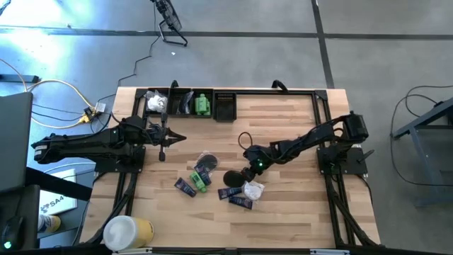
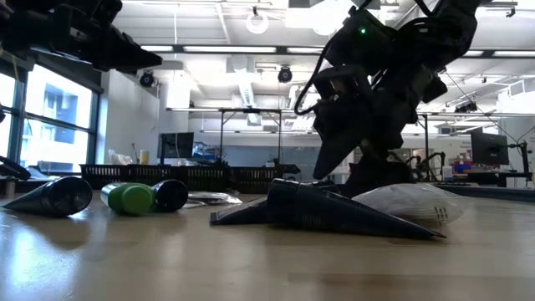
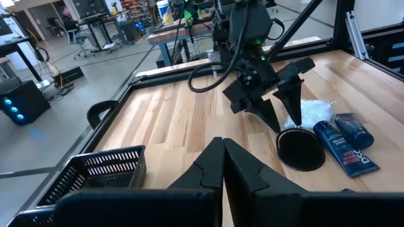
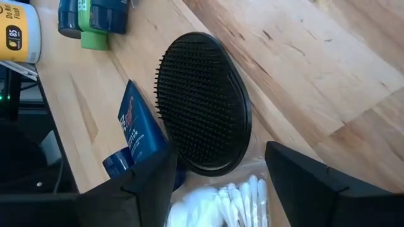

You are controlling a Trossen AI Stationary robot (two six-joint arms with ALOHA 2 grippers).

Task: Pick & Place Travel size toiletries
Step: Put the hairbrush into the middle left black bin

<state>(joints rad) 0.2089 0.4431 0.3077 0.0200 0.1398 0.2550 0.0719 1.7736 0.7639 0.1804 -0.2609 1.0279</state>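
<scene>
left gripper (image 1: 173,139): mine, closed on nothing, parked over the counter (image 1: 297,134) just in front of the basket, waiting.
basket (image 1: 190,104): black divided tray on the far edge. I count a white packet (image 1: 156,103) in the left compartment, a green bottle (image 1: 204,105) further right, something dark between them I cannot make out. Rightmost compartment looks bare.
done so far: I judge about 2 or 3 items placed; most of the job is left.
loose pile, left part: still on the counter, a clear-wrapped dark item (image 1: 207,160), a green bottle (image 1: 199,178) and 2 dark blue tubes, bunched together mid-counter.
loose pile, right part: round black brush disc (image 4: 203,106), 2 blue-black tubes (image 1: 236,197) and a white plastic-wrapped packet (image 1: 253,189), all touching or just beside each other.
right gripper (image 1: 249,172): mine, jaws wide apart, empty, low over the black disc; in the right wrist view the disc sits between the 2 fingers with the white packet and a blue tube (image 4: 134,133) crowding in.
current step: I read this as lining up a grab on the disc, nothing lifted yet.
remaining: roughly 8 loose toiletries by my count, wrapped ones hard to separate.
risk: I think the neighbouring packet could get pinched along with the disc.
not part of job: big white-and-yellow cylinder (image 1: 127,231) at the near left corner, leave it.
</scene>
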